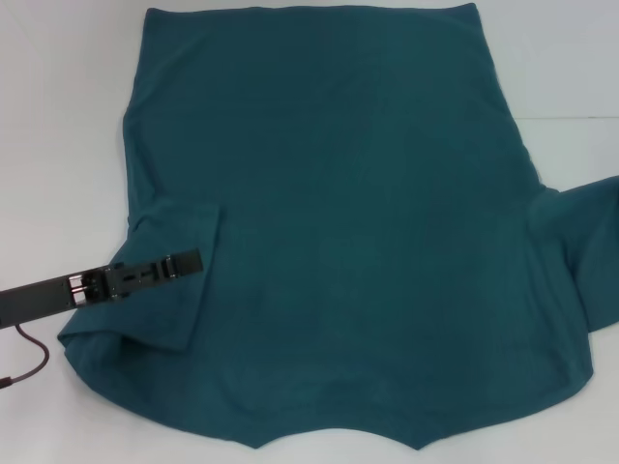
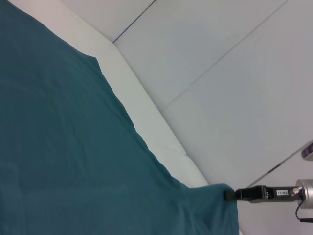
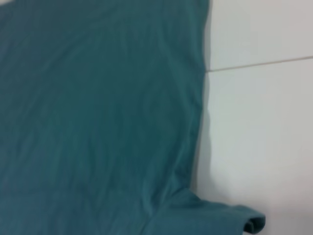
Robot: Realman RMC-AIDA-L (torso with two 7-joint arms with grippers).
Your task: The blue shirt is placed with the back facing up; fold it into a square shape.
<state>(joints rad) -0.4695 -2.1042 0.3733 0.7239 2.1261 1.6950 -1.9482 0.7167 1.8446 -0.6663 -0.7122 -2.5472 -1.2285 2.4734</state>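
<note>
The blue shirt [image 1: 348,242] lies spread on the white table, plain back up, with no lettering showing. Its left sleeve [image 1: 164,290] is folded inward over the body. My left gripper [image 1: 193,259] reaches in from the left and hovers over that folded sleeve near its hem. My right gripper [image 2: 229,194] is outside the head view. In the left wrist view it is shut on the tip of the right sleeve [image 2: 215,196]. In the head view that sleeve [image 1: 590,242] rises at the right edge. The right wrist view shows the shirt's side edge [image 3: 195,122] and a sleeve [image 3: 244,220].
The white table [image 1: 58,116] surrounds the shirt, with bare surface to the left and far right [image 1: 571,58]. A dark cable [image 1: 34,358] hangs under my left arm. Table seams [image 3: 259,63] run beside the shirt.
</note>
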